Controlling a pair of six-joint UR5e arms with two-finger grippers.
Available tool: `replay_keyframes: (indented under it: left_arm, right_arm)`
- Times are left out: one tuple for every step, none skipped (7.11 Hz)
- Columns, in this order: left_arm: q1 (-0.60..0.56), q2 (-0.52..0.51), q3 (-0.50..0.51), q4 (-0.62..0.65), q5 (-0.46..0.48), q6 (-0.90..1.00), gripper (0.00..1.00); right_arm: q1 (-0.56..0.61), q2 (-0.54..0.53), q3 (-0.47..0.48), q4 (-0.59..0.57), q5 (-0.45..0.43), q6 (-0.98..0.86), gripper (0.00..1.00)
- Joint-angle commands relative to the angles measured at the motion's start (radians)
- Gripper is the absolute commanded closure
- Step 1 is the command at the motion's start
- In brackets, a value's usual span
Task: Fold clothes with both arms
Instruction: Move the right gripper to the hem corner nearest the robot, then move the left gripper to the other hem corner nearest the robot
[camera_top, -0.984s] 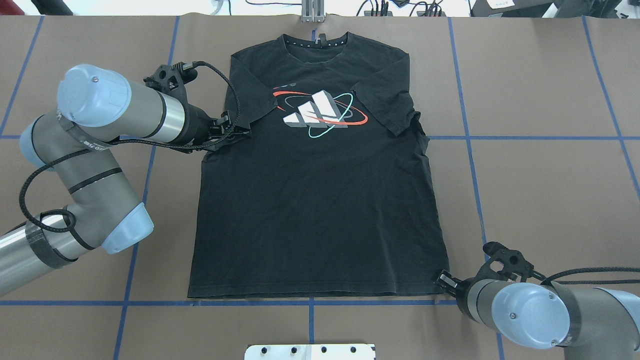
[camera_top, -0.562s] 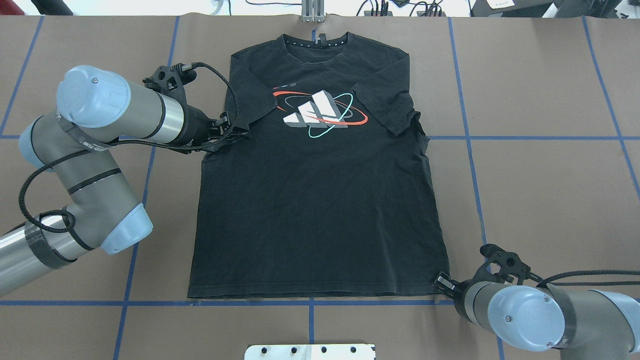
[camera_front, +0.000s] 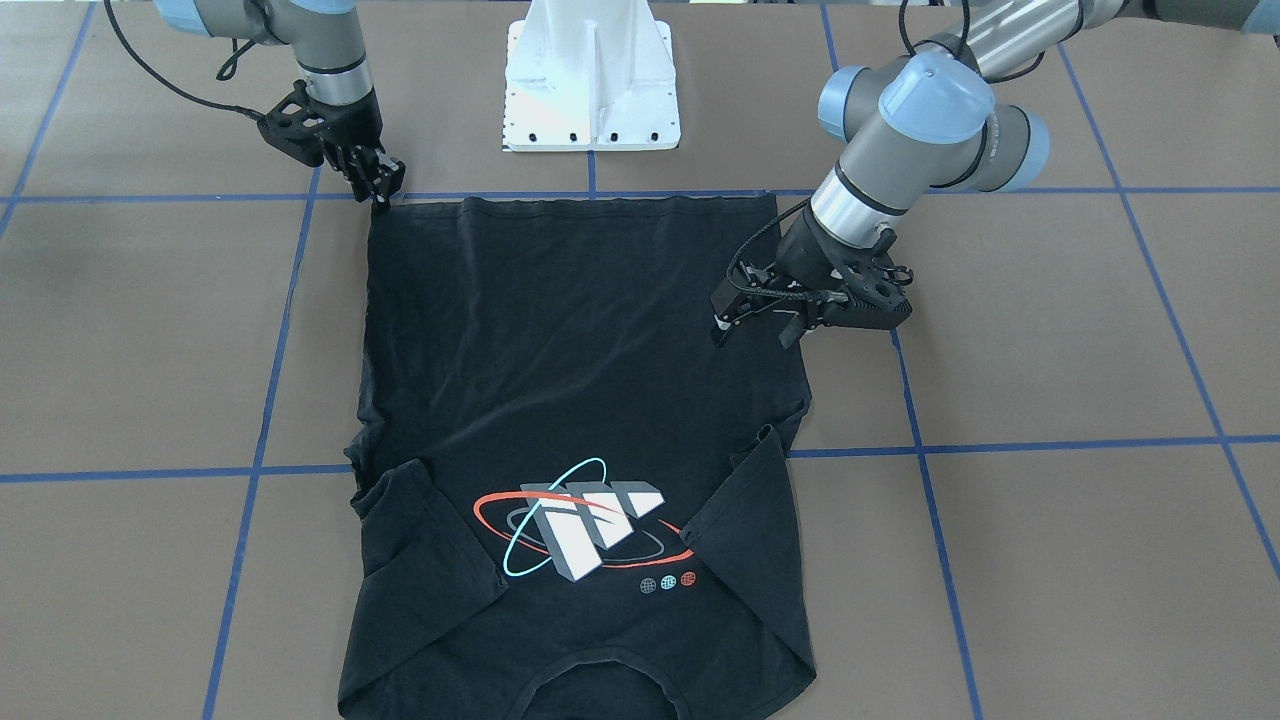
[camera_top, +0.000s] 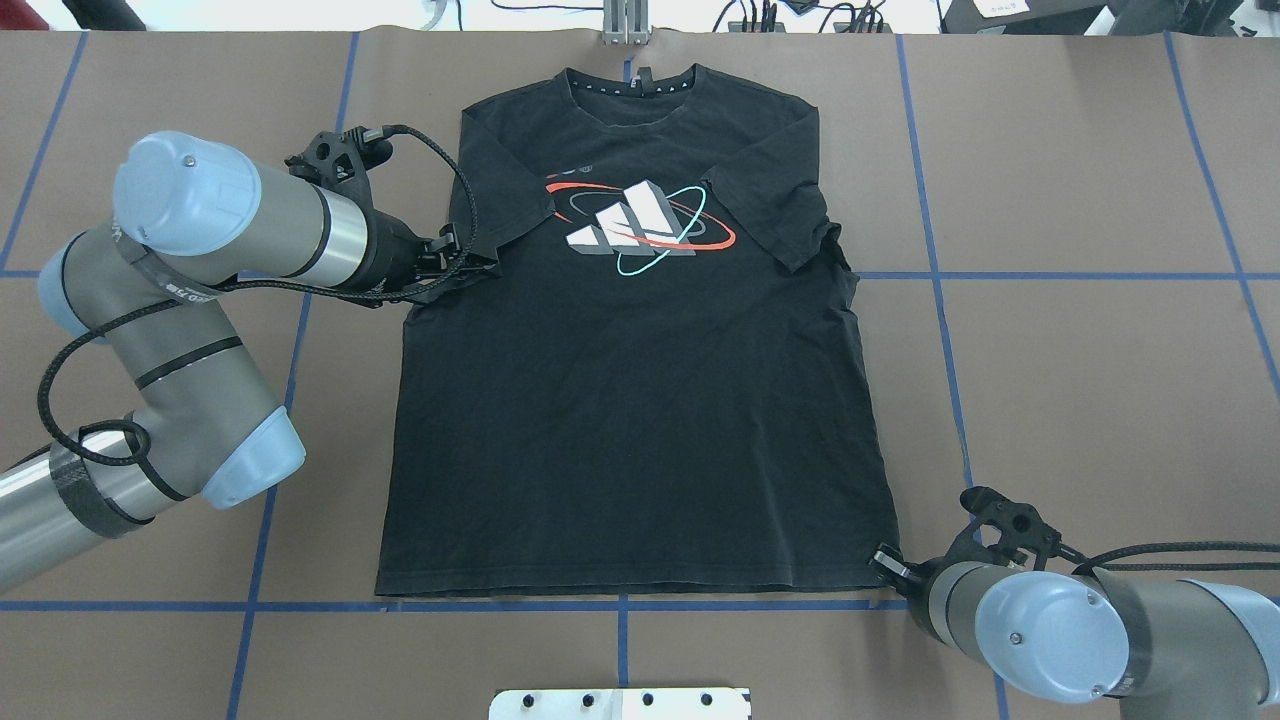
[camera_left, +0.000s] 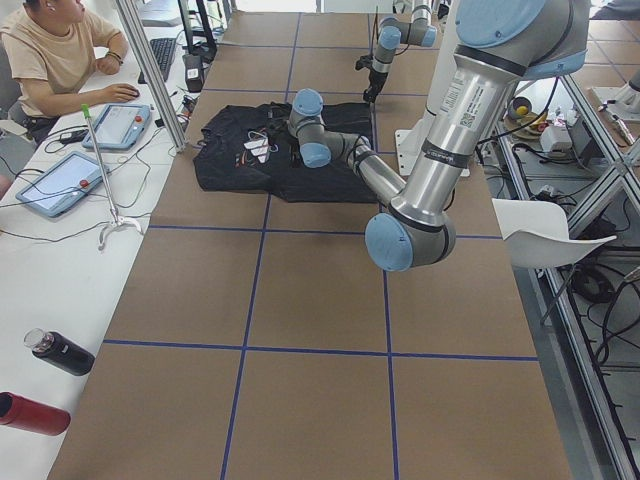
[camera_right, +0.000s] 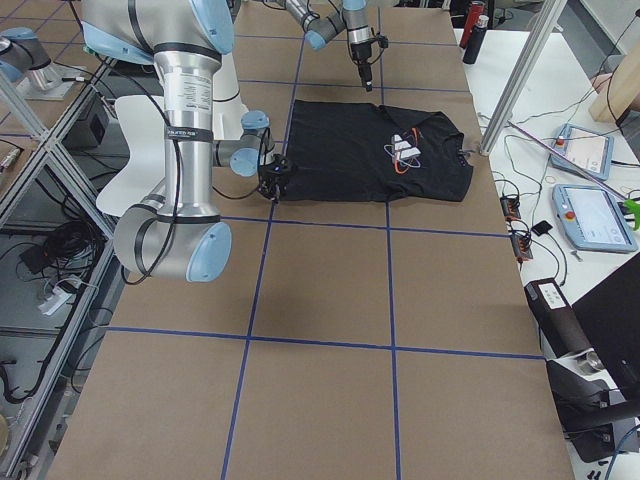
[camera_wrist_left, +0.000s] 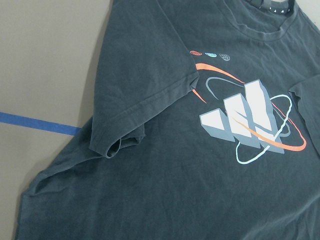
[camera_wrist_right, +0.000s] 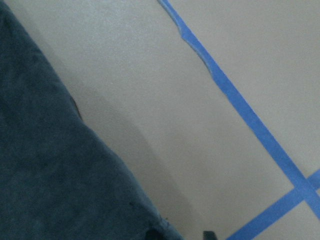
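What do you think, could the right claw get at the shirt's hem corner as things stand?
Probably yes: the right claw sits at that corner of the shirt, nothing lies between, and the left arm is off by the sleeve.

Six angles on one T-shirt (camera_top: 640, 400)

This looks like a robotics lab. A left arm (camera_top: 280, 225) and a right arm (camera_top: 1060, 625) of jointed metal work at a long table (camera_top: 1100, 400) papered brown and gridded with blue tape (camera_top: 1060, 275). Nearby are a white pedestal (camera_front: 592, 75) and aluminium posts (camera_left: 152, 75). A person (camera_left: 50, 55) sits alongside with touch screens (camera_left: 118, 124), a keyboard (camera_left: 163, 55) and floor cables (camera_right: 62, 243).
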Motion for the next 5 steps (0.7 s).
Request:
replay_keyframes:
  left_arm:
    - [0.002,-0.002,-0.001,0.001,-0.001,-0.011,0.01]
    - [0.05,0.0,-0.015,0.001,0.03,-0.12,0.01]
    - [0.139,0.027,-0.049,0.005,0.164,-0.171,0.01]
    - [0.203,0.046,-0.101,0.058,0.267,-0.199,0.0]
    - [0.251,0.049,-0.179,0.222,0.311,-0.201,0.0]
  right_arm:
    - [0.001,-0.002,0.014,0.0,0.0,0.0,1.0]
    - [0.002,-0.008,0.027,0.0,0.006,-0.001,1.0]
    - [0.004,-0.031,0.067,0.0,0.011,-0.003,1.0]
    - [0.007,-0.057,0.099,0.0,0.022,-0.003,1.0]
    - [0.011,-0.067,0.112,0.0,0.031,-0.003,1.0]
